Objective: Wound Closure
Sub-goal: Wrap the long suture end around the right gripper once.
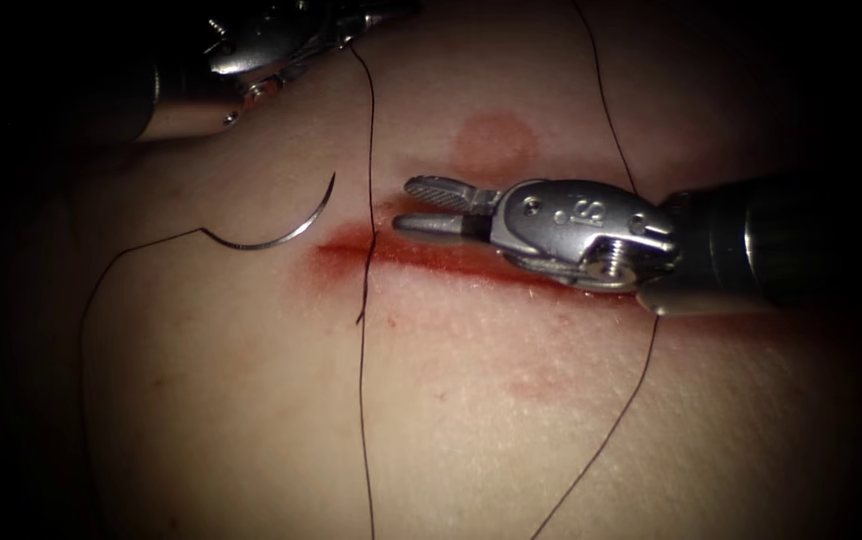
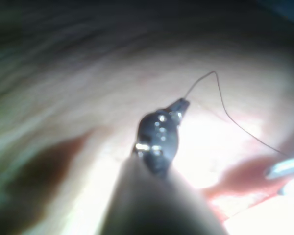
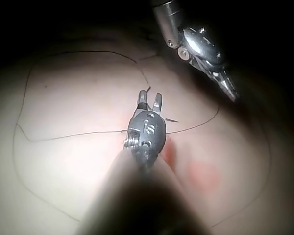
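The curved needle lies loose on the tissue, just left of the left end of the red cut, with neither tool on it and its point up. Thread trails from its tail to the left and down. My left tool is shut on a strand of thread that hangs down across the cut; the left wrist view shows the same grip. My right tool hovers over the cut with its jaws open and empty, as the right wrist view also shows.
A second strand of thread runs from the top, behind the right tool's wrist, and down to the lower edge. Red fluid pools at the cut's left end. A pink round mark sits above the cut. The left tool hangs beyond the right jaws.
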{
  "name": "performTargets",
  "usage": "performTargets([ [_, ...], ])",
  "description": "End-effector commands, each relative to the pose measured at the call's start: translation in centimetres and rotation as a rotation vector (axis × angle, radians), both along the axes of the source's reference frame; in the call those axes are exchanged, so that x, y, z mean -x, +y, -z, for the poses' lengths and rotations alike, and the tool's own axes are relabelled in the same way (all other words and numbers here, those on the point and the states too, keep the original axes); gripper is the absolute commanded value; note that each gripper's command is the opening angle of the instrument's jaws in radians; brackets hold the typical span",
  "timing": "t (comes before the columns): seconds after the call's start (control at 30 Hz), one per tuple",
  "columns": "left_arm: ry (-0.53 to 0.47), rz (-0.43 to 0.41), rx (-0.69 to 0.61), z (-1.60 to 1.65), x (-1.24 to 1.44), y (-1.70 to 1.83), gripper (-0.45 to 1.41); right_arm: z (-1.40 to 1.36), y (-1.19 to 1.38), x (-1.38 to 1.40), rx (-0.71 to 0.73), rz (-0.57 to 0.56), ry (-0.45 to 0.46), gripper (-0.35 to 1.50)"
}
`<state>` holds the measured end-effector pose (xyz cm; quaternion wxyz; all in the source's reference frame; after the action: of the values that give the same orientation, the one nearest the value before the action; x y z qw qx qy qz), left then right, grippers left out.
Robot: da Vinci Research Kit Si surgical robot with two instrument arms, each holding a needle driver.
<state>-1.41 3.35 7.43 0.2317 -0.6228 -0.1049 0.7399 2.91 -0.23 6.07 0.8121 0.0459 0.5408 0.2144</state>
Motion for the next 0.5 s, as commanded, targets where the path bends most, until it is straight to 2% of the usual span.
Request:
performTargets([
  [0.03,-0.001,0.000,0.000,-0.06,0.05,0.02,-0.35,-0.06,-0.03,-0.05,-0.001,0.001,0.001,0.21],
  [0.5,-0.001,0.000,0.000,-0.06,0.05,0.02,-0.35,-0.06,-0.03,-0.05,-0.001,0.001,0.001,0.21],
])
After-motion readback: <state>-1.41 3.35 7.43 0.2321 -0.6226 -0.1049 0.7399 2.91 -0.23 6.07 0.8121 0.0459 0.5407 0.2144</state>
